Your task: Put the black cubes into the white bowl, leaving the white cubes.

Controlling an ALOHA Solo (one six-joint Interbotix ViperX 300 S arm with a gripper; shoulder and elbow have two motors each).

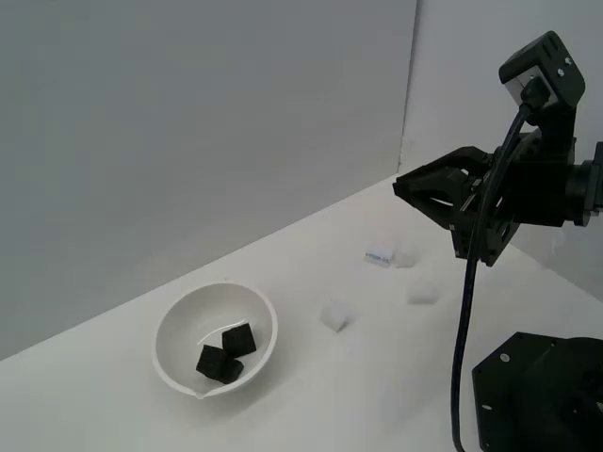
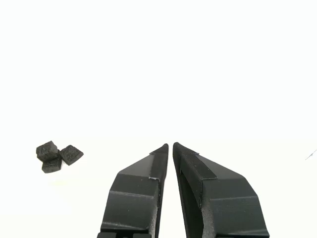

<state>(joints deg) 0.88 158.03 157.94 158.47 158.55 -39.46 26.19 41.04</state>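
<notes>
On the desk (image 1: 113,395), matte black cubes (image 1: 226,353) sit inside the glossy white bowl (image 1: 179,325).
Only the exterior view shows 4 pale white cubes (image 1: 334,315); the wrist view shows the end effector (image 2: 171,146) closed, empty.

Matte black angular arm, black gripper (image 2: 171,145) with tapered wedge fingers, thick black cable, boxy wrist camera, black base

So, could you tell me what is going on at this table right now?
A single robot arm is sorting cubes. The black cubes lie clustered inside the white bowl; three show in the wrist view. The white cubes sit on the table, outside the bowl. The claw is raised off the table, away from the bowl toward the exterior view's right, shut and holding nothing.
</notes>
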